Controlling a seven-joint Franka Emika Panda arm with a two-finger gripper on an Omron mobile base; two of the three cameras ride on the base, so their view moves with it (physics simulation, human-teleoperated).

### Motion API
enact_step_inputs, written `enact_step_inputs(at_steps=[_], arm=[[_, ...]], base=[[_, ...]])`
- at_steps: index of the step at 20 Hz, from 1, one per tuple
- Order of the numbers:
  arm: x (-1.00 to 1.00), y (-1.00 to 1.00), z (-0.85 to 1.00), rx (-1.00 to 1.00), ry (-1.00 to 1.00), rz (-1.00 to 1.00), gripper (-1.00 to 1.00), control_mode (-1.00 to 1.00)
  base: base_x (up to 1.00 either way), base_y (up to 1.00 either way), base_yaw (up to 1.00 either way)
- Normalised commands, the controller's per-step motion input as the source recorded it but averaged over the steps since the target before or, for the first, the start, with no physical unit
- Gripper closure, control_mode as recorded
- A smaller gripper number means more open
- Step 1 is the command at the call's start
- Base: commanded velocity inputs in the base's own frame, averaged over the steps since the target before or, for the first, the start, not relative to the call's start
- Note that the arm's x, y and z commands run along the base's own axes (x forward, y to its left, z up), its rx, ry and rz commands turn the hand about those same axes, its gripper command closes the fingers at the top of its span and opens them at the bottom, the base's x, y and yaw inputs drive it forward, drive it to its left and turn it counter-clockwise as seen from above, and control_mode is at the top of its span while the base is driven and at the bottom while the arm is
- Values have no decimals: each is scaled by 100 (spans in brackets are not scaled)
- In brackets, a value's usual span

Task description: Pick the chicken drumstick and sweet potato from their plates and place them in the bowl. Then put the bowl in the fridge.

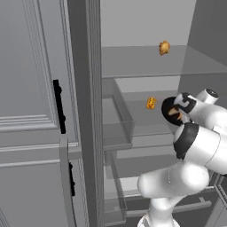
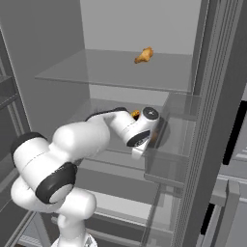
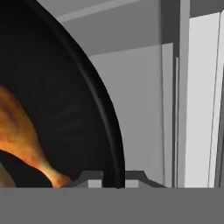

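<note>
My gripper (image 3: 114, 177) is shut on the rim of the glossy black bowl (image 3: 65, 100), with the rim running between the two fingertips. The orange-brown chicken drumstick (image 3: 22, 140) lies inside the bowl, its thin bone end toward the gripper. A dull brown edge at the lower left, under the drumstick, looks like the sweet potato (image 3: 3, 177). From the base, the bowl (image 1: 170, 111) sits over the middle glass shelf inside the open fridge (image 1: 146, 71), held by the gripper (image 1: 181, 110). The hand (image 2: 140, 132) hides most of the bowl there. The plates are out of view.
A cabinet stands beside the fridge with its dark bar handles (image 1: 58, 106). An orange bit (image 1: 164, 47) lies on the upper glass shelf, another (image 1: 150, 103) on the middle shelf behind the bowl. A clear bin (image 2: 173, 140) sits right of the hand.
</note>
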Motion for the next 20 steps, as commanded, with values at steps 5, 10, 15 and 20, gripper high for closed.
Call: enact_step_inputs(at_steps=[5,10,15,20], arm=[[41,-5,-47,2,0,0,100,-100],[35,2,-25,0,-5,0,-100,-100],[-1,3,0,0,-31,0,-100,-100],[-36,22,37,-6,-29,0,-100,-100]], base=[[0,0,0],[0,0,0],[0,0,0],[0,0,0]])
